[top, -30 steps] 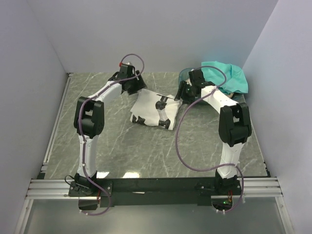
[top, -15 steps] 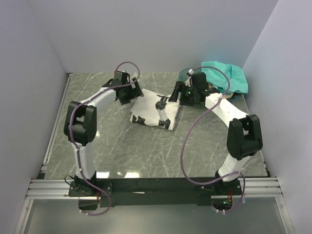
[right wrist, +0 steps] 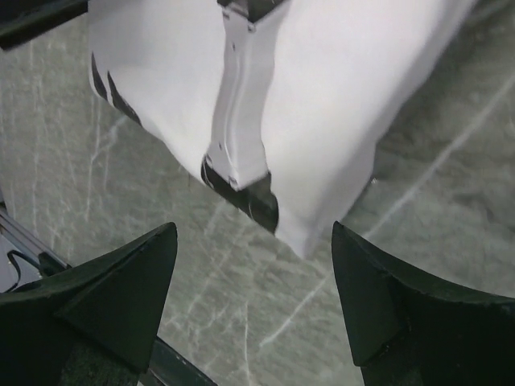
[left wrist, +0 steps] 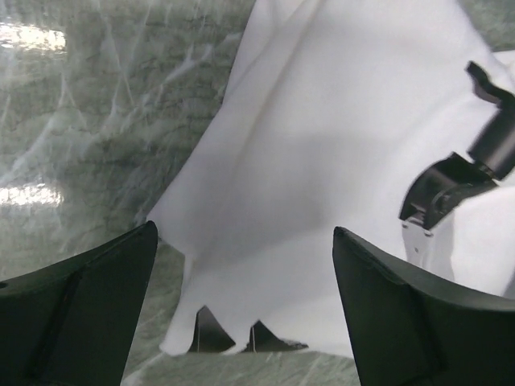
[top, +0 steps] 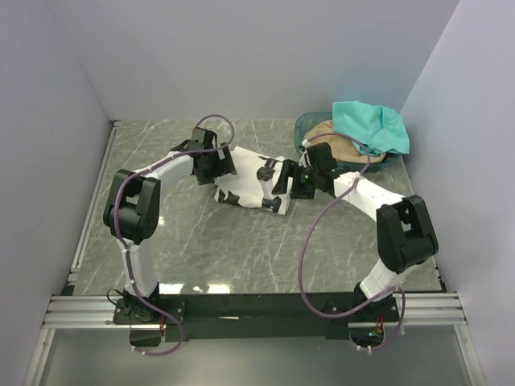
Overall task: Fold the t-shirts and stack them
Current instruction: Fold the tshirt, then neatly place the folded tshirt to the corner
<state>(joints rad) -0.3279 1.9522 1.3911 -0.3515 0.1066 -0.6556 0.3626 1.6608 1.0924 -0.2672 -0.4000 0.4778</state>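
The white t-shirt lies folded mid-table, with black print marks at its corners. My left gripper hovers at its left edge, jaws wide open; in the left wrist view the cloth spreads ahead of the empty fingers. My right gripper is at the shirt's right edge, open, and in its wrist view the shirt's corner lies just beyond the gripper, which hangs over bare table. The teal t-shirt drapes over the basket. The tan t-shirt lies inside it.
The round translucent green basket stands at the back right, close behind my right arm. Grey walls close in the marble table on three sides. A black rail with the arm bases runs along the near edge.
Both grippers have opened and let the white shirt lie. They have drawn toward the near side, the right one coming away from the basket to the shirt's right edge.
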